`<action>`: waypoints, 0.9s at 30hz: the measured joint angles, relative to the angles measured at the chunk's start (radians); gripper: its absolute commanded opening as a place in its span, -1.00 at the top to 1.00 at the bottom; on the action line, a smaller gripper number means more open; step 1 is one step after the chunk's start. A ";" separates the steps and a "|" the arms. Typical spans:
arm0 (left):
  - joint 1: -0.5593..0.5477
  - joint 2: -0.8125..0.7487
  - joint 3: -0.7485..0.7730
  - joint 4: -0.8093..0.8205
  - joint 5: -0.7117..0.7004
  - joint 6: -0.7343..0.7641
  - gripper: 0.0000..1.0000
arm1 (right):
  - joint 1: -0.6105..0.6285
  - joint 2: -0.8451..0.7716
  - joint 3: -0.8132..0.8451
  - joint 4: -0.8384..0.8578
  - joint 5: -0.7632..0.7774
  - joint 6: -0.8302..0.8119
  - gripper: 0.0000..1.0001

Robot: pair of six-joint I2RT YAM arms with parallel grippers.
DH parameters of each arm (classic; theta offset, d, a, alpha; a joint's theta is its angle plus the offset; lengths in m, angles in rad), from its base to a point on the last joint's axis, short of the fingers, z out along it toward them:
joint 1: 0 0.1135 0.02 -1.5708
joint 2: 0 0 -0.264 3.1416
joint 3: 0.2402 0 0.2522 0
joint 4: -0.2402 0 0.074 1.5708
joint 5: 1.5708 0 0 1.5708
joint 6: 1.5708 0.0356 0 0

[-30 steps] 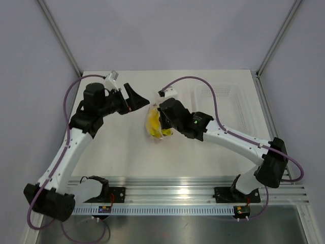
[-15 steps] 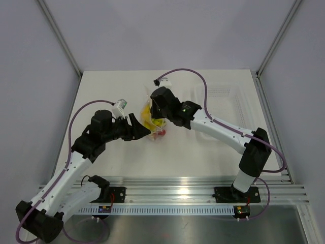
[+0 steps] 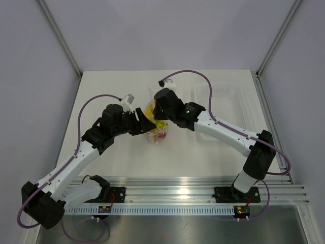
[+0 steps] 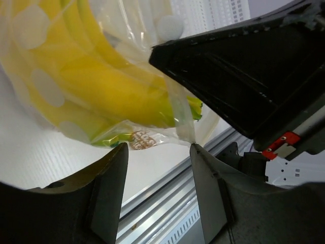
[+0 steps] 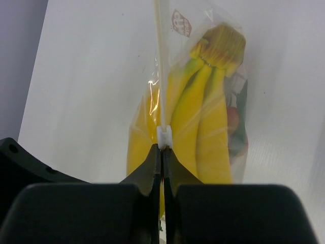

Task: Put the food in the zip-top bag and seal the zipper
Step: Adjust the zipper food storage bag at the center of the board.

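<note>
The zip-top bag (image 3: 155,133) hangs upright at the table's middle, with the yellow bananas (image 5: 213,112) and red strawberries (image 5: 234,122) inside. My right gripper (image 5: 163,147) is shut on the white slider (image 5: 164,136) of the zipper (image 5: 159,61) at the bag's top edge; it is over the bag in the top view (image 3: 158,104). My left gripper (image 4: 158,147) is open right beside the bag's upper corner, and a bag edge touches one fingertip (image 4: 195,150). The bananas fill the upper left of the left wrist view (image 4: 101,86). In the top view the left gripper (image 3: 147,127) is at the bag's left side.
A clear rigid tray (image 3: 228,101) stands at the back right of the white table. The right arm's black housing (image 4: 244,76) is close above my left gripper. The aluminium rail (image 3: 167,185) runs along the near edge.
My left arm has swung from the back left down and right to the bag's side. My right gripper has carried the bag a little back and left, still shut on the slider.
</note>
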 measured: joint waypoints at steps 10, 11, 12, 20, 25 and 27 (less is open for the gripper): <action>-0.055 0.042 0.037 0.018 -0.055 -0.030 0.05 | 0.010 -0.024 -0.028 -0.003 0.011 0.022 1.00; -0.055 0.043 0.037 0.018 -0.064 -0.034 -0.02 | 0.013 -0.025 -0.029 -0.003 0.016 0.022 1.00; -0.055 0.045 0.037 0.018 -0.074 -0.036 -0.09 | 0.014 -0.027 -0.032 -0.002 0.022 0.022 1.00; -0.087 0.066 0.041 0.017 -0.138 -0.060 0.29 | 0.022 -0.054 -0.071 0.019 0.044 0.027 1.00; -0.097 0.085 0.045 0.015 -0.164 -0.063 0.82 | 0.032 -0.055 -0.078 0.036 0.059 0.029 1.00; -0.099 0.105 0.056 0.011 -0.166 -0.061 0.97 | 0.035 -0.056 -0.083 0.039 0.076 0.030 1.00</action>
